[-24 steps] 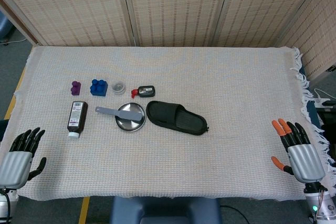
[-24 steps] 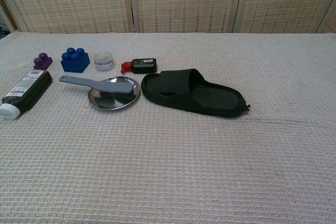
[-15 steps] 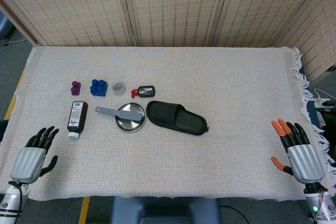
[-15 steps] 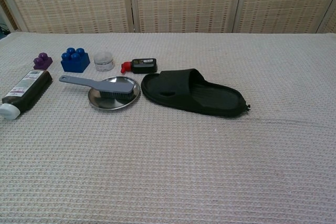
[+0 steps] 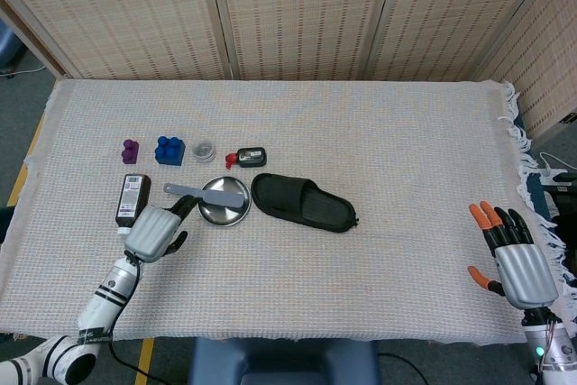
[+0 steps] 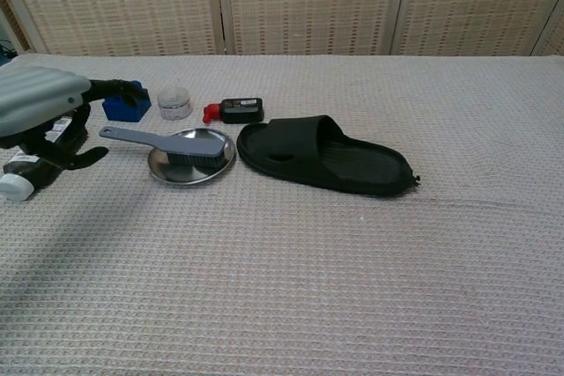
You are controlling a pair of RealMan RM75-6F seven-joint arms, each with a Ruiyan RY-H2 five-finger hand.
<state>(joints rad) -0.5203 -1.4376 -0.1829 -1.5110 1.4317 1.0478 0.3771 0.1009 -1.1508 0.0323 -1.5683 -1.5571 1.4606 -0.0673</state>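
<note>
My left hand point(image 5: 155, 230) hovers over the cloth just short of the grey brush's handle, fingers spread forward and holding nothing; in the chest view the left hand point(image 6: 40, 112) covers part of the dark bottle point(image 6: 19, 175). The grey brush point(image 5: 207, 192) lies across a round steel plate point(image 5: 222, 215). My right hand point(image 5: 514, 261) sits open at the table's right front edge, far from everything, and only the head view shows it.
A black slipper point(image 5: 302, 203) lies right of the plate. Behind stand a purple block point(image 5: 130, 151), a blue block point(image 5: 169, 150), a small clear jar point(image 5: 205, 148) and a black item with a red cap point(image 5: 245, 158). The dark bottle point(image 5: 132, 197) lies left of my left hand.
My left hand has swung from the table's front left corner inward and forward, up to the brush handle and bottle. The right hand has barely moved.
</note>
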